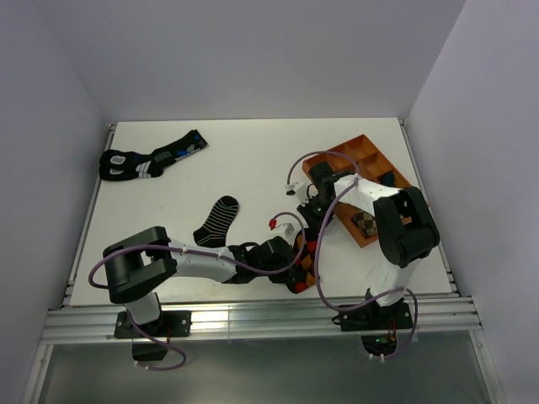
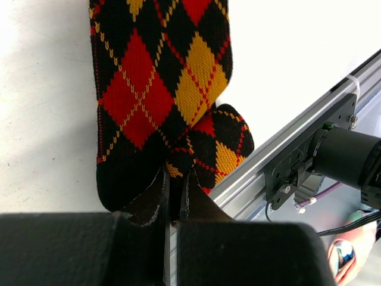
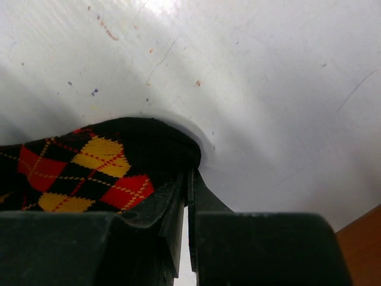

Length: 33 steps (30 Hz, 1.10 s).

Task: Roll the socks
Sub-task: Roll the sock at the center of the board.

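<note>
The long black argyle sock (image 1: 303, 274) with red and orange diamonds lies near the table's front edge, between the two arms. In the left wrist view the sock (image 2: 155, 89) stretches away and one end is folded over by the edge rail. My left gripper (image 2: 177, 176) is shut on that folded end; it also shows in the top view (image 1: 289, 257). My right gripper (image 3: 188, 174) is shut on the black rim of the sock's other end (image 3: 89, 173); it also shows in the top view (image 1: 313, 220). The short black ankle sock (image 1: 217, 220) with thin white stripes lies flat, left of centre.
A pair of black socks with blue and white marks (image 1: 147, 160) lies at the back left. An orange divided tray (image 1: 370, 156) stands at the right and holds a brown-checked rolled bundle (image 1: 364, 224). The metal edge rail (image 2: 280, 149) runs just beside the sock.
</note>
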Motion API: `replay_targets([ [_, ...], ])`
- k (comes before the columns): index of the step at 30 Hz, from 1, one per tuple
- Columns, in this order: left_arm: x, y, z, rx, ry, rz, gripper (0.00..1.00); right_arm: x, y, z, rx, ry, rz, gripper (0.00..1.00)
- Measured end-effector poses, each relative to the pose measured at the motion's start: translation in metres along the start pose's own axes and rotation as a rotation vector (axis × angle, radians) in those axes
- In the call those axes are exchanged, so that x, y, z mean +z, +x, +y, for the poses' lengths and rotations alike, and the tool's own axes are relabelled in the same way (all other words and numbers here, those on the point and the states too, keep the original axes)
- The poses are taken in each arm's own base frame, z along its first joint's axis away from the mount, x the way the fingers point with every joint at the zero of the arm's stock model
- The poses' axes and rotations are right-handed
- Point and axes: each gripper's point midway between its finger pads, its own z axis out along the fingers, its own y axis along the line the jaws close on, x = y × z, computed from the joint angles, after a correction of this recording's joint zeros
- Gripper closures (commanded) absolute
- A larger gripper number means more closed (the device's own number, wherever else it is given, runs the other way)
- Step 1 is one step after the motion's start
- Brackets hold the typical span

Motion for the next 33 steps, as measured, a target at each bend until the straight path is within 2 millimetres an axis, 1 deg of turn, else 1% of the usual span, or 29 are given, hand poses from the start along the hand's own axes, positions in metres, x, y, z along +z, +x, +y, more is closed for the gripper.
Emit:
replay_targets([
  [8, 0.0, 0.0, 0.0, 0.062, 0.012, 0.004, 1.0, 0.002, -0.01, -0.01, 0.039, 0.026, 0.015, 0.91],
  [17, 0.0, -0.004, -0.001, 0.12, 0.005, 0.007, 1.0, 0.005, -0.031, -0.024, 0.076, 0.043, 0.055, 0.91],
  [22, 0.005, -0.005, -0.004, 0.123, -0.006, 0.03, 1.0, 0.006, -0.033, -0.024, 0.076, 0.04, 0.059, 0.9],
  [25, 0.007, -0.006, -0.002, 0.097, 0.002, 0.061, 1.0, 0.006, -0.033, -0.024, 0.075, 0.038, 0.058, 0.89],
  [30, 0.009, -0.008, -0.001, 0.03, 0.032, 0.126, 1.0, 0.005, -0.033, -0.023, 0.06, 0.038, 0.046, 0.85],
  [33, 0.011, -0.008, 0.0, -0.009, 0.052, 0.171, 1.0, 0.003, -0.032, -0.023, 0.041, 0.048, 0.027, 0.73],
])
